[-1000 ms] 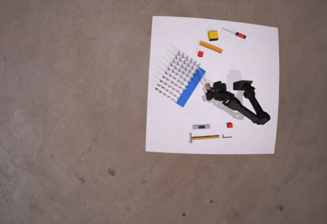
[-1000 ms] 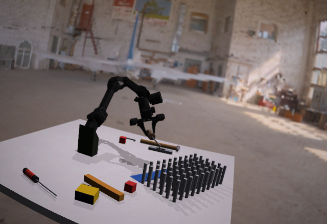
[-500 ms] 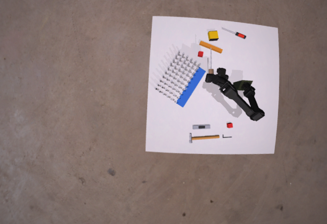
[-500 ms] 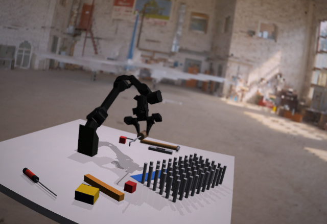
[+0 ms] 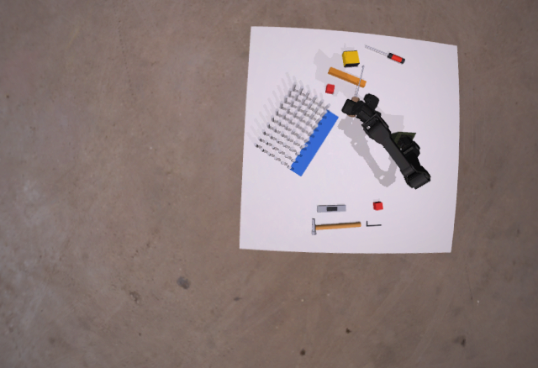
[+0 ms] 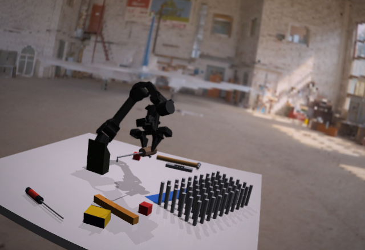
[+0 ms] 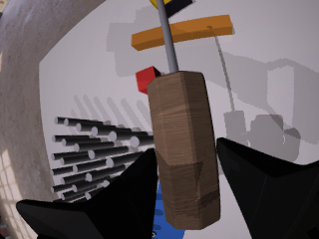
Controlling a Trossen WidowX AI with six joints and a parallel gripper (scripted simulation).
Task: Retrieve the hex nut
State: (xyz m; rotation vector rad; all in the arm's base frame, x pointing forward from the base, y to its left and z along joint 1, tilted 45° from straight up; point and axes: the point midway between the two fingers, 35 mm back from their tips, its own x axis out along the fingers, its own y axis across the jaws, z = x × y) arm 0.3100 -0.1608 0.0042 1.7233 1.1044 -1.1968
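Note:
My gripper [image 5: 354, 107] [image 6: 149, 149] [image 7: 186, 149] is shut on the wooden handle of a hook tool [image 6: 145, 152] [image 7: 181, 110], raised above the table. Its thin shaft extends over the orange bar in the overhead view; its bent tip shows in the exterior view. The standing metal spacers [image 6: 195, 213] [image 7: 135, 141] are upright, away from the tool. The blue taped strip [image 5: 317, 142] [image 6: 153, 197] [image 7: 171, 235] lies along their front. A small grey ring, apparently the nut [image 7: 154, 234], shows on the strip at the wrist view's bottom edge; I cannot make it out in the top and exterior views.
An orange bar [image 5: 339, 74] [image 6: 116, 209], a yellow block [image 5: 350, 58] [image 6: 97, 215] and a red cube [image 5: 329, 88] [image 6: 145, 208] lie near the held tool. A screwdriver [image 5: 395, 58] lies beyond. A hammer [image 5: 338, 226], grey level [image 5: 321, 208], hex key [image 5: 374, 225] and second red cube [image 5: 377, 205] lie opposite.

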